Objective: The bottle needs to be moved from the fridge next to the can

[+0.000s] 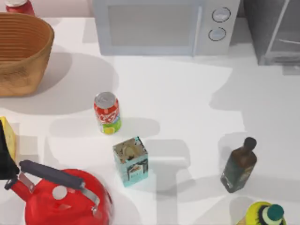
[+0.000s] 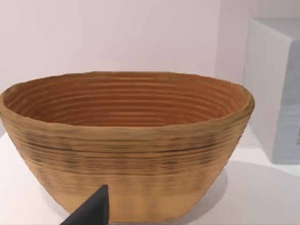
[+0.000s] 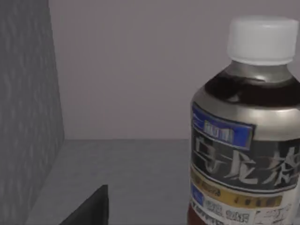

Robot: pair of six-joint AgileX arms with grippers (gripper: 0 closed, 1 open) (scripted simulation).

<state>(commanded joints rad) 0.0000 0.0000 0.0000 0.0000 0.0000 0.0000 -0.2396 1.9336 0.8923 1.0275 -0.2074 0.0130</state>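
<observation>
Inside the grey fridge (image 3: 28,117), the white-capped bottle (image 3: 246,126) stands upright just beside and ahead of the right gripper's dark fingertip (image 3: 91,208) — whether its fingers are apart cannot be told — while the red soda can (image 1: 107,113) sits mid-table beyond the teal carton (image 1: 131,161).

White counter (image 1: 187,93) spans top view, matte, evenly lit. Soft grey shadows fall toward right of each standing item; broad shadow patches cross counter near back right. Pale pinkish-white wall (image 2: 117,33) rises behind counter in left wrist view, plain, meeting second wall plane at vertical corner. White microwave (image 1: 164,26) stands against back edge of counter, two round dials on right side.
</observation>
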